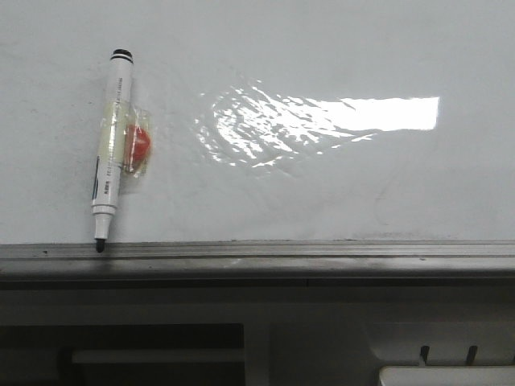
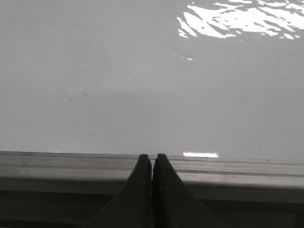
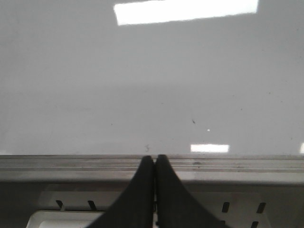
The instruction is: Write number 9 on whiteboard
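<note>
One white marker pen with a black tip lies on the whiteboard, near its left side, tip touching the grey metal edge rail along the near edge. A small red object under clear tape sits against the pen's barrel. Bright glare patches spread across the middle of the glossy board, which bears no drawn figure. In the wrist views, the left fingers and the right fingers are each pressed together, holding nothing, poised over the rail.
</note>
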